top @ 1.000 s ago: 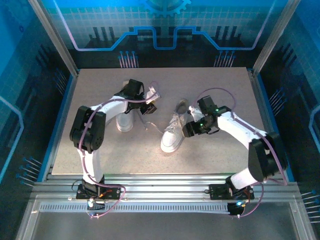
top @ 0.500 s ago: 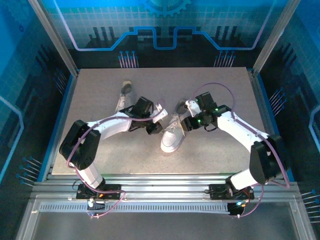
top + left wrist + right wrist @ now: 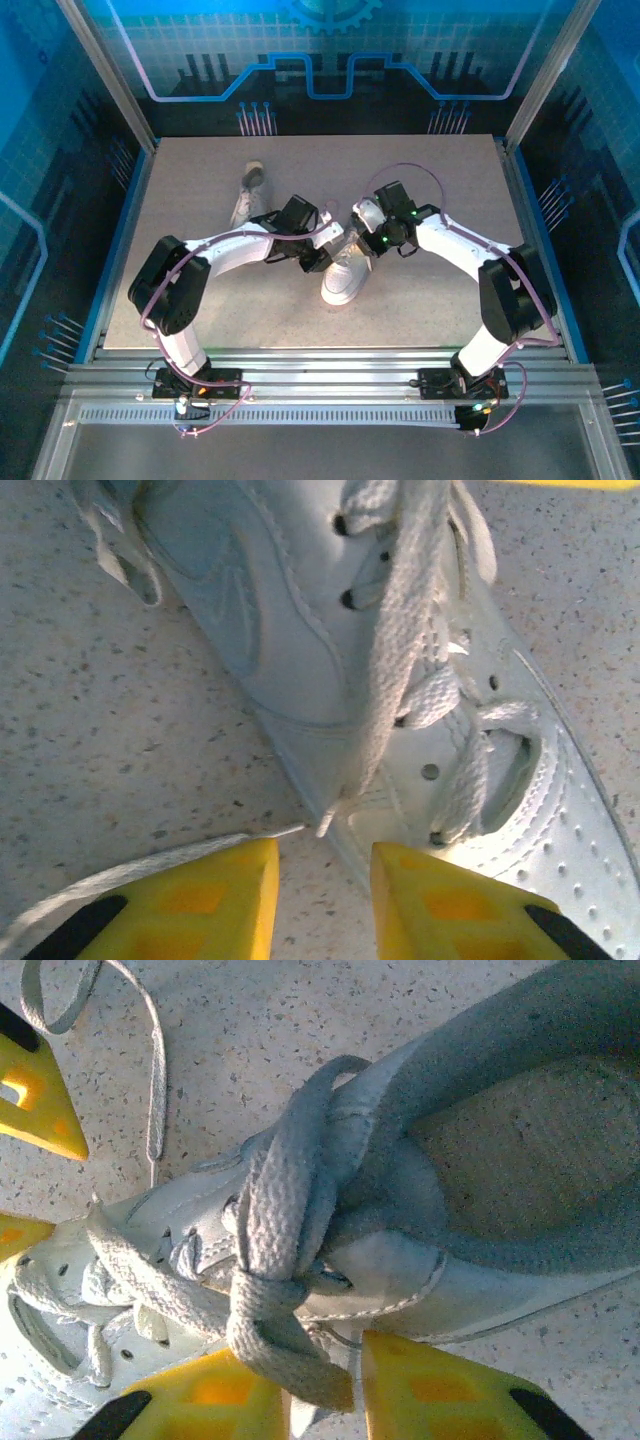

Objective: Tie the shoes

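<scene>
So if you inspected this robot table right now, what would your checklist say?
Surface: speckled beige tabletop, flat.
Job's things: one white lace-up sneaker mid-table between both arms, its flat white laces twisted together, no finished bow seen; second white sneaker farther back on the left, away from both jaws.
Clutter: nothing seen.
Grippers: left jaws slightly parted beside the middle sneaker's forefoot, nothing between them; right jaws either side of a lace strand, grip unclear.
Cables: thin purple cables loop along both arms.
Surroundings: aluminium frame posts, blue-lit patterned wall panels.
</scene>
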`<action>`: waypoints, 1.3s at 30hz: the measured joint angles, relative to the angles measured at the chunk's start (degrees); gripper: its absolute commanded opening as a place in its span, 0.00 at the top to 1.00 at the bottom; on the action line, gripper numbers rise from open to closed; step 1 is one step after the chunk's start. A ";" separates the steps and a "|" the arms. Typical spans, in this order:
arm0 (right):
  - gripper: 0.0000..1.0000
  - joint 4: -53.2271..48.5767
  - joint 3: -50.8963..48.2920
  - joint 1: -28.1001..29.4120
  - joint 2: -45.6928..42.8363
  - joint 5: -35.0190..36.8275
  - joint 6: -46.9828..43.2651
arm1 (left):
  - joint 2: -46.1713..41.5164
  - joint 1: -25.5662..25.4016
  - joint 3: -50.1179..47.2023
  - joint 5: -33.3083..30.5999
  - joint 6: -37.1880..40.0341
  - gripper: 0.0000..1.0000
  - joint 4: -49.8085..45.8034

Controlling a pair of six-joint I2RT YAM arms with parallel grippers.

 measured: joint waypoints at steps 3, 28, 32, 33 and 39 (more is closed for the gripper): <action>0.82 -0.07 -0.15 -0.61 -1.07 0.42 -0.83 | 0.09 -0.72 -0.02 0.02 -2.14 0.71 0.17; 0.49 -1.75 -3.39 -4.37 -7.08 -2.86 -3.34 | 8.41 6.82 10.01 7.21 30.53 0.47 12.76; 0.49 -1.73 -3.39 -4.37 -6.56 -3.30 -3.37 | 11.39 6.78 12.68 10.67 33.75 0.45 12.81; 0.50 -1.73 -3.39 -4.37 -6.19 -3.32 -3.37 | 11.74 6.80 13.14 11.47 34.47 0.45 12.83; 0.67 -1.70 -3.39 -4.37 -3.74 -3.96 -3.41 | 11.96 6.49 14.60 14.91 37.92 0.44 9.49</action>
